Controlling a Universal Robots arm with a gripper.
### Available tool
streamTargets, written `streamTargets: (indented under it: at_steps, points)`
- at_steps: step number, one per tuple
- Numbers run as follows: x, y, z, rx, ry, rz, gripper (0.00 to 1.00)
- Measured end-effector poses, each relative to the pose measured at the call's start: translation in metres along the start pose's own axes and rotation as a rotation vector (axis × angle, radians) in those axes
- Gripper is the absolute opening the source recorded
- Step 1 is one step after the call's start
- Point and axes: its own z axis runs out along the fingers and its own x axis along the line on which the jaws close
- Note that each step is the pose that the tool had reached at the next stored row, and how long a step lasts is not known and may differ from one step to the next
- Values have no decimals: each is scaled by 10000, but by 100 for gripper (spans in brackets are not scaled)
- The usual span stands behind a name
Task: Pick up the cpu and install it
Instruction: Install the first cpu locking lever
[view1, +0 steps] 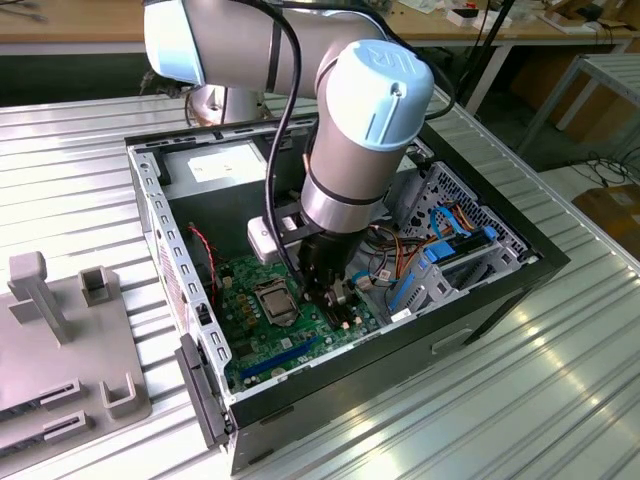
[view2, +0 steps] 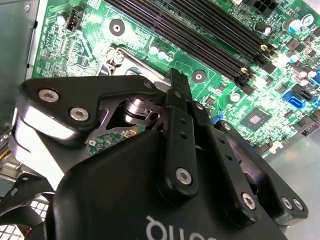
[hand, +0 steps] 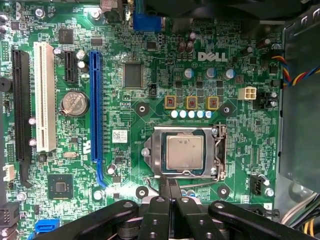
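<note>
we see the cpu (hand: 185, 152) with a brushed, matt silver metal top, its socket frame (hand: 159, 152) of shiny bare metal, the motherboard (hand: 150, 55) glossy green, and the gripper (view2: 175, 82) of matt black metal.

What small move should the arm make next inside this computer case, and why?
Probably a short, straight move down. The cpu already lies flat inside the socket frame, and the gripper, jaws shut on nothing, sits at that frame's edge, so moving down should press on it.
</note>
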Motion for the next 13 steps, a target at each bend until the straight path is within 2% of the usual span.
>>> streamTargets:
  at_steps: [13]
  points:
    - [32, 0, 58, 0, -2, 0, 11]
